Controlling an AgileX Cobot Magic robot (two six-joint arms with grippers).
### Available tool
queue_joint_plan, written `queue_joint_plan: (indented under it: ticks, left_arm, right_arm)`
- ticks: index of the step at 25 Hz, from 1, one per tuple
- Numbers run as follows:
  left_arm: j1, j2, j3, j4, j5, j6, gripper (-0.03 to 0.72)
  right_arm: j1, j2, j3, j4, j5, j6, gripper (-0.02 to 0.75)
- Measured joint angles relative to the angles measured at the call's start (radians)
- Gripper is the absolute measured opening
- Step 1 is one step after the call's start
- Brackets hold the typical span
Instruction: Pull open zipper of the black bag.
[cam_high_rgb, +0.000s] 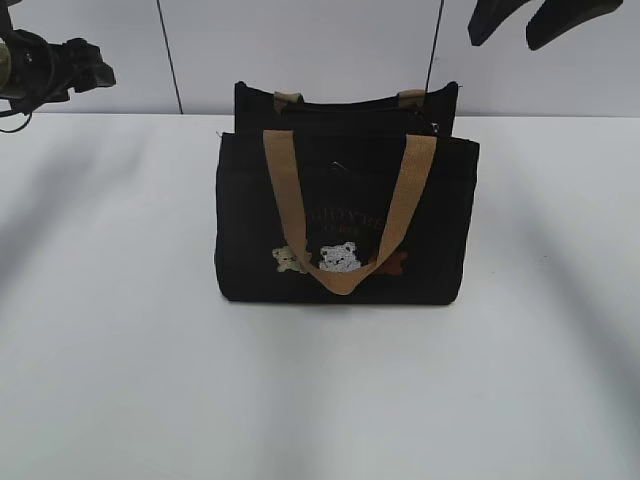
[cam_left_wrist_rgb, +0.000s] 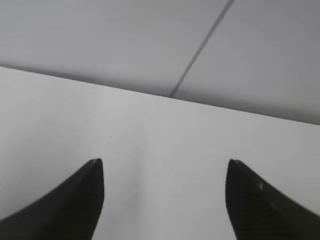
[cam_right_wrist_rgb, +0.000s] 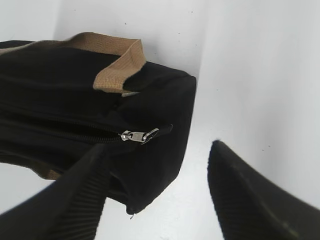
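A: Right gripper fingers nearest the lens, ribbed black, spread wide, nothing between them, above the bag's end.

B: Zipper?

A: Small silver pull at that end of the black bag, lying flat along the dark track, in line with the bag's length.

B: Bag?

A: Boxy fabric, upright mid-table, tan webbing handles.

B: Left gripper?

A: Fingers wide, over bare tabletop.
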Motion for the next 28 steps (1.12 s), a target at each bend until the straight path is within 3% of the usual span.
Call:
queue_joint_plan:
  ticks: [3,6,8,14,21,28]
  left_arm:
    - [0.001,-0.008,0.000,0.001,-0.089,0.018,0.566]
    - [0.006,-0.035,0.000,0.005,-0.181,0.194,0.566]
    - [0.003,-0.063,0.000,0.005,-0.168,0.230,0.566]
    - [0.018,-0.126,0.000,0.004,0.027,0.102,0.566]
    - [0.054,-0.126,0.007,0.004,0.032,0.086,0.566]
    - [0.054,-0.126,0.007,0.004,-0.002,0.084,0.563]
  right_arm:
    - [0.000,-0.005,0.000,0.000,0.000,-0.006,0.470]
    - [0.000,-0.024,0.000,0.000,0.000,-0.020,0.470]
    - [0.000,-0.042,0.000,-0.004,0.000,-0.042,0.470]
    - [-0.049,-0.066,0.000,-0.023,0.001,-0.046,0.470]
    - [-0.170,-0.097,0.015,-0.045,0.001,-0.139,0.470]
    - [-0.173,-0.331,0.258,-0.049,0.001,-0.186,0.470]
